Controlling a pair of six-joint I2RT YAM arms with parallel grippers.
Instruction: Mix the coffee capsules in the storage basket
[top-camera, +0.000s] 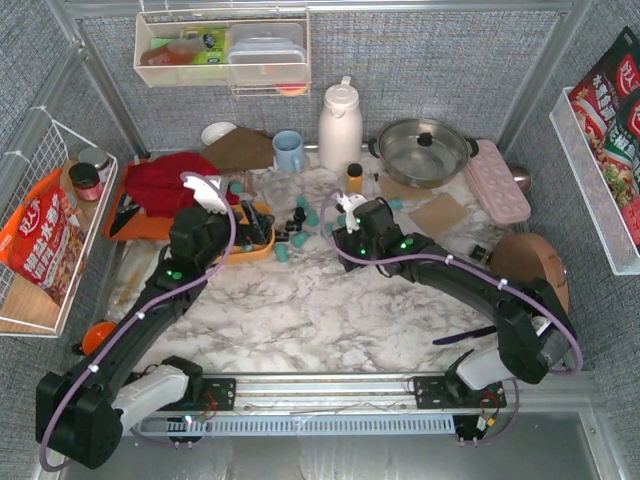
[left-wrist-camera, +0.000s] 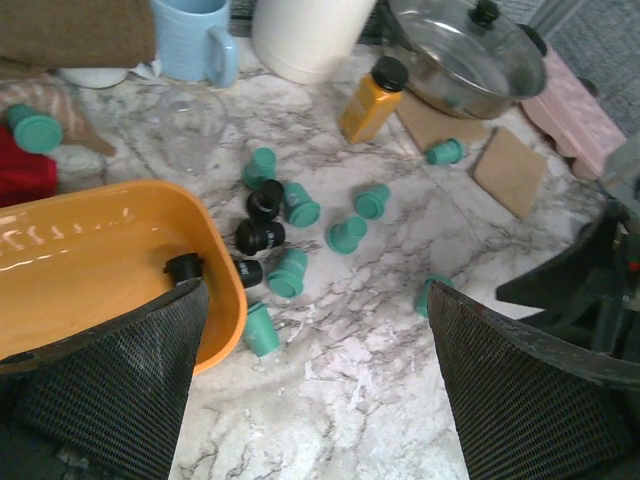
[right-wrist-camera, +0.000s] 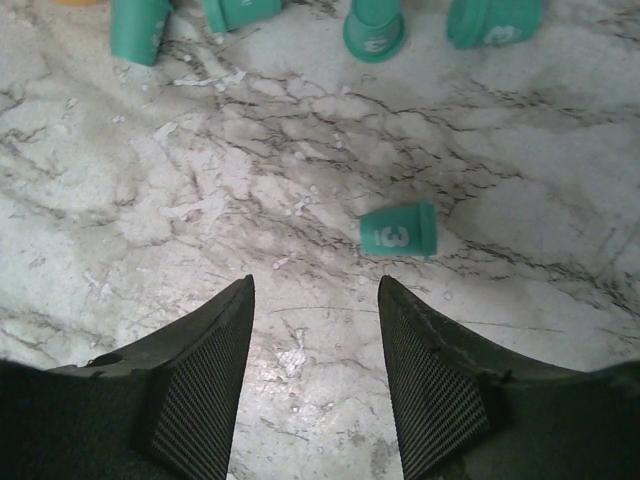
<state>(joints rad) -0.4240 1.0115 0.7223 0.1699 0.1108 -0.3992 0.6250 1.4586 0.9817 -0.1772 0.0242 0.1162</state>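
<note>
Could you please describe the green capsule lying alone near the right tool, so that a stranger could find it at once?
On the marble table, find the right tool, open over bare stone. Just ahead of it, one teal capsule lies on its side. The other teal capsules sit grouped farther off; this one lies alone, touching nothing.

You're looking at a mock kitchen built inside a robot test cell. The marble-patterned bench (top-camera: 330, 310) carries a lidded steel pot (top-camera: 425, 150), a white thermos jug (top-camera: 340, 125), a blue mug (top-camera: 289, 150) and scattered coffee capsules (left-wrist-camera: 349, 235). Snack packets (top-camera: 45, 245) fill a wire rack (top-camera: 80, 138). Grey fabric walls (top-camera: 430, 70) and robot arms (top-camera: 470, 275) bolted to a metal rail (top-camera: 330, 385) mark it as a lab rig.
</note>
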